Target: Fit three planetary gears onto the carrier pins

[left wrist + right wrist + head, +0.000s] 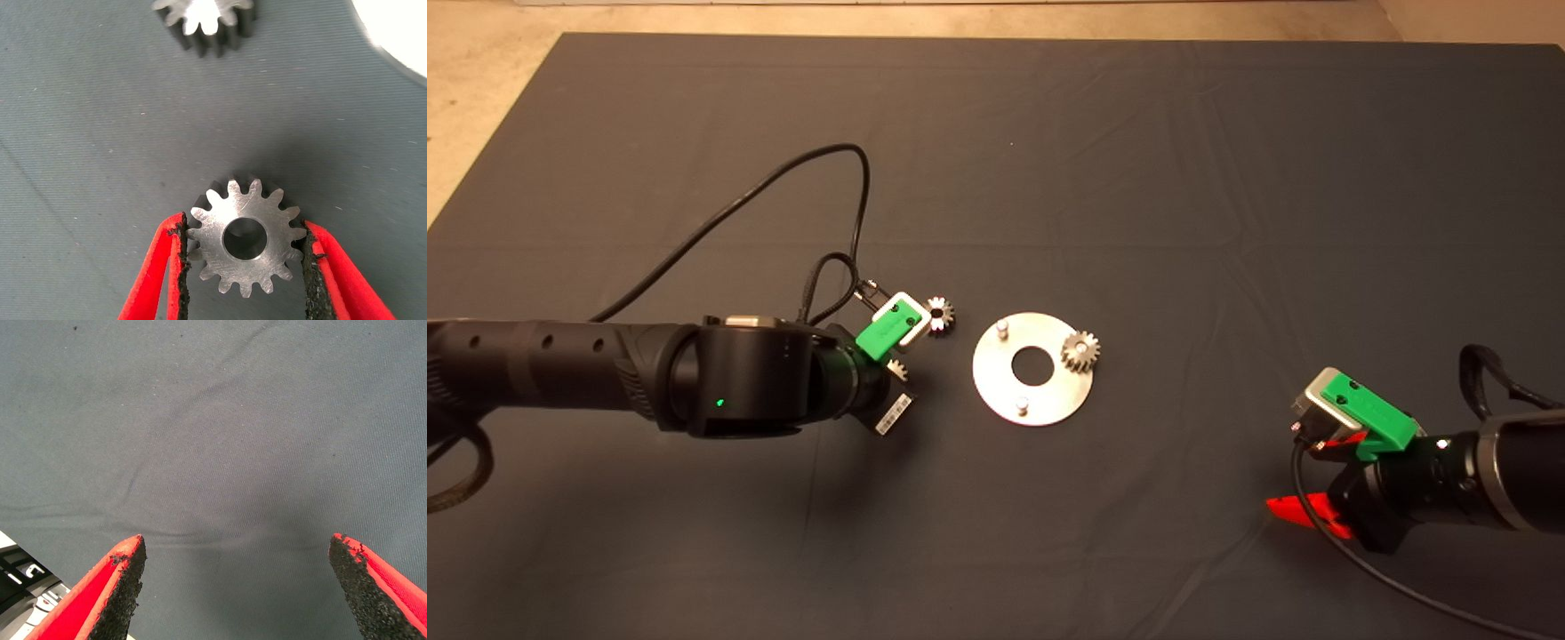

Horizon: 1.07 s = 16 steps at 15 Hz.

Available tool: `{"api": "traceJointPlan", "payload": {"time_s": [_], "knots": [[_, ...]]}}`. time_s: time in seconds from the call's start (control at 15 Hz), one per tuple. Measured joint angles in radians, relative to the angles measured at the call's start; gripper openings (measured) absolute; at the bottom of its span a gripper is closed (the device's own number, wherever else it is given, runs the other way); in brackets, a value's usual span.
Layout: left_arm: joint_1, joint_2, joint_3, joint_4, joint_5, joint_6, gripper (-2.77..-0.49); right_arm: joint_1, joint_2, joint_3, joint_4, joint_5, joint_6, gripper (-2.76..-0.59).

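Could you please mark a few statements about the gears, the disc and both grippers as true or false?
1. One gear sits on the disc. True.
2. All three pins carry gears. False: two pins stand bare.
3. The left gripper has its jaws around a gear. True.
4. The right gripper holds a gear. False: its jaws are open over bare mat.
5. A loose gear lies on the mat beside the left gripper. True.
6. The disc has no central hole. False: it has a round central hole.
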Motion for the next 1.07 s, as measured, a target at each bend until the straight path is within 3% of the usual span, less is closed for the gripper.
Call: {"api": "traceJointPlan", "payload": {"time_s": [0.33, 0.47, 0.6, 0.67, 0.73, 0.8, 1.07], "knots": [[0.000, 0.000, 0.026, 0.007, 0.001, 0.000, -2.50, 0.000, -0.014, 0.000, 0.000, 0.005, 0.000, -1.33], [0.000, -0.011, 0.074, 0.011, 0.003, -0.001, -2.51, 0.000, -0.014, 0.000, 0.000, 0.008, 0.000, -1.33], [0.000, -0.017, 0.122, 0.010, 0.010, -0.004, -2.58, -0.003, -0.013, 0.000, 0.000, 0.020, 0.000, -1.33], [0.000, -0.017, 0.135, 0.010, 0.024, -0.004, -2.59, -0.010, -0.014, 0.001, 0.000, 0.020, 0.000, -1.33], [0.000, -0.012, 0.145, 0.011, 0.064, -0.007, -2.60, -0.011, -0.014, 0.001, 0.000, 0.020, 0.000, -1.33], [0.000, -0.004, 0.159, 0.011, 0.084, -0.008, -2.60, -0.012, -0.014, 0.001, 0.000, 0.020, 0.000, -1.33], [0.000, 0.073, 0.221, 0.011, 0.085, -0.009, -2.61, -0.014, -0.014, 0.001, 0.000, 0.021, 0.000, -1.33]]}}
